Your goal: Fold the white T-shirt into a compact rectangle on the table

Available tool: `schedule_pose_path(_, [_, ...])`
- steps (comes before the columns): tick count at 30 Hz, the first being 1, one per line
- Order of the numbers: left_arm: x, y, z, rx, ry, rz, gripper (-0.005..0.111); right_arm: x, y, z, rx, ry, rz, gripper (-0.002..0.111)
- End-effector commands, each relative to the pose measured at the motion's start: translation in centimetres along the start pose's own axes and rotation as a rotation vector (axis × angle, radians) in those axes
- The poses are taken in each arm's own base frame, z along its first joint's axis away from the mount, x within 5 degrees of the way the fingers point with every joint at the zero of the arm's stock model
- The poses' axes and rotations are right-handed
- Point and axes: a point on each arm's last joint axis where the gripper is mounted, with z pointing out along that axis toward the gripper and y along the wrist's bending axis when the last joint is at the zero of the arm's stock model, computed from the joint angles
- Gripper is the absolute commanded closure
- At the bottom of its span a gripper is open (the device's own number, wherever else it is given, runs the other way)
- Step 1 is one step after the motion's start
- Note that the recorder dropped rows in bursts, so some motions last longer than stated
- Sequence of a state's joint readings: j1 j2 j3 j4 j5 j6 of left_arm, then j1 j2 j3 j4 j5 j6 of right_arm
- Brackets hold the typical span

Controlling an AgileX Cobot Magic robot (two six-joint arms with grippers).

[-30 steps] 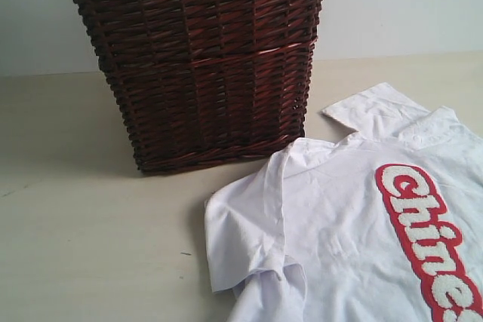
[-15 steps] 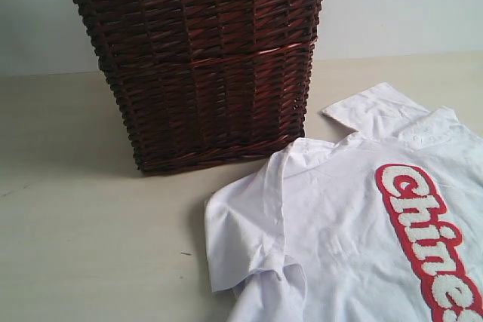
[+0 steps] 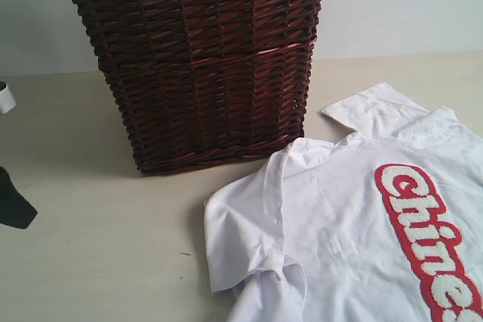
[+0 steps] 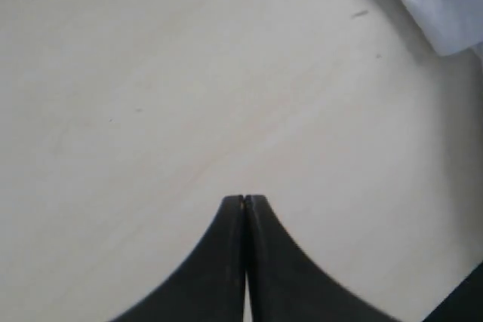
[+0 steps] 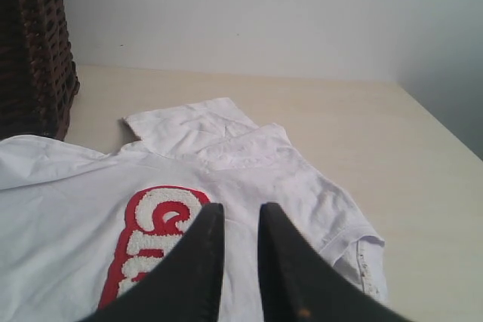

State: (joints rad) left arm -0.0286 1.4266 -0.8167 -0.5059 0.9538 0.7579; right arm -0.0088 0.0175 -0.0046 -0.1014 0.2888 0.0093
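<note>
White T-shirt (image 3: 339, 216) spread on table (image 3: 90, 262); left jaws closed, right jaws slightly parted.

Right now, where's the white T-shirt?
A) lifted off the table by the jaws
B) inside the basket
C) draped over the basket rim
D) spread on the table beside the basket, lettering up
D: the white T-shirt lies on the table next to the wicker basket, with its red-outlined lettering facing up.

Black tapered fingers (image 5: 192, 265) (seemingly matte) form left pincer (image 4: 244, 201) and right pincer (image 5: 240, 210).
</note>
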Motion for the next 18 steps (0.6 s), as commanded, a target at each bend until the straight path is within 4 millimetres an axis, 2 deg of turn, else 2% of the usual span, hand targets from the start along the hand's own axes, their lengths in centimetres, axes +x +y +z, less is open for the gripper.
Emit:
schedule_pose_path(1, [-1.7,-1.3,1.1,0.235,-0.126,-0.121,0.106,0.1,0.0,0.0,0.003,-0.006,-0.011,0.091])
schedule_pose_path(3, [-2.6,-3.3,1.4,0.448,-0.198,0.022,0.100,0.1,0.0,0.0,0.003,-0.006,-0.011,0.091])
schedule_pose_path(5, [-3.3,-5.1,2.0,0.576,-0.266,0.192,0.090,0.1,0.0,0.0,0.003,-0.006,-0.011,0.091])
schedule_pose_path(7, [-4.1,-6.7,2.7,0.639,-0.335,0.288,0.076,0.1,0.0,0.0,0.003,-0.006,-0.011,0.091])
schedule_pose_path(9, [-4.6,-8.2,3.6,0.621,-0.390,0.442,0.062,0.1,0.0,0.0,0.003,-0.006,-0.011,0.091])
schedule_pose_path(11, [-4.7,-9.4,4.4,0.533,-0.436,0.700,0.050,0.1,0.0,0.0,0.003,-0.006,-0.011,0.091])
schedule_pose_path(14, [-4.4,-11.3,6.0,0.431,-0.430,1.056,0.045,0.1,0.0,0.0,0.003,-0.006,-0.011,0.091])
schedule_pose_path(18, [-3.9,-13.6,8.6,0.435,-0.357,1.123,0.045,0.1,0.0,0.0,0.003,-0.006,-0.011,0.091])
